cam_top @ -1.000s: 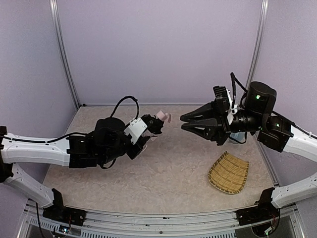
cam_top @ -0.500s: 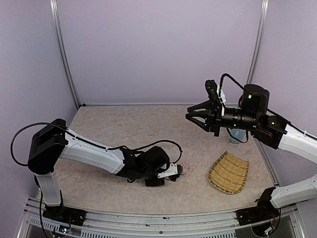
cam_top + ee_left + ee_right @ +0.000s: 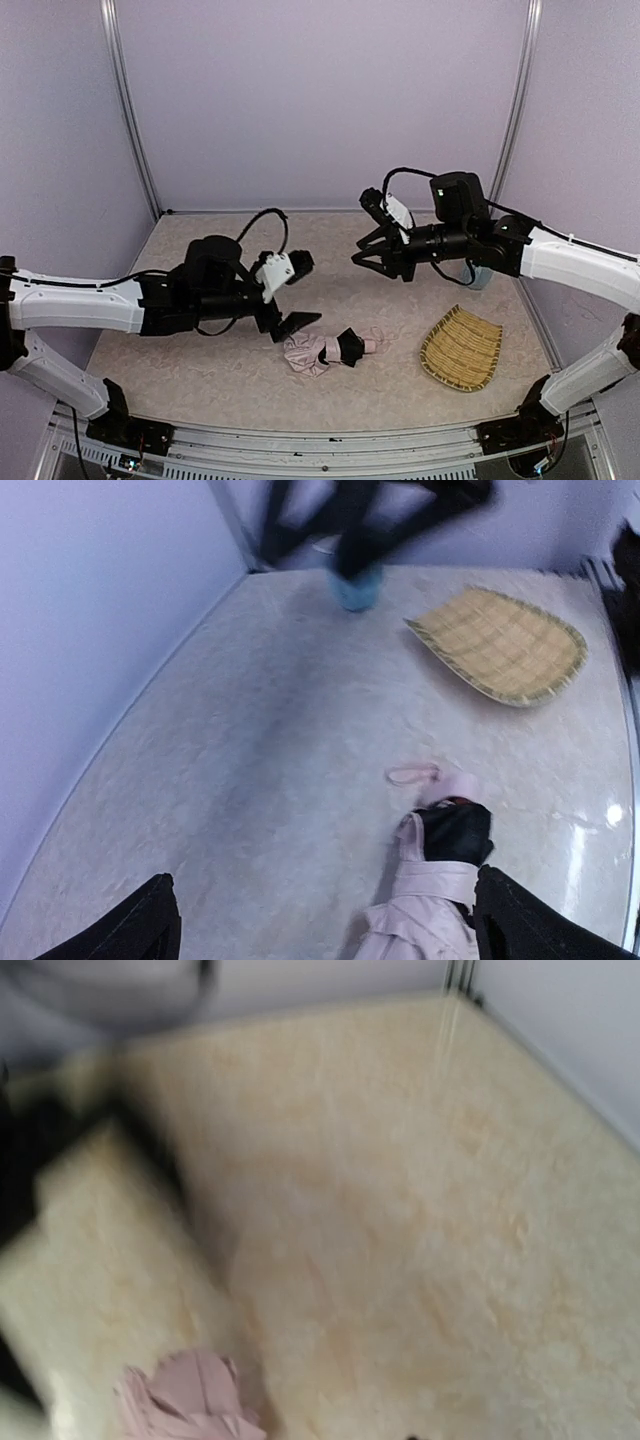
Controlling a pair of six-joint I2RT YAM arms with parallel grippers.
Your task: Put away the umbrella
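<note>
Two grippers: left gripper (image 3: 308, 290) and right gripper (image 3: 358, 252), fingers spread apart.
Umbrella (image 3: 325, 350): lying on table (image 3: 200, 250), near straw tray (image 3: 460, 350).

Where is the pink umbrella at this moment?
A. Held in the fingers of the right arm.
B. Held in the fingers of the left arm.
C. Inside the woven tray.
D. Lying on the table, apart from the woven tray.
D: the umbrella lies on the table, with bare surface between it and the woven tray. The left gripper and the right gripper are both open and clear of it.
</note>
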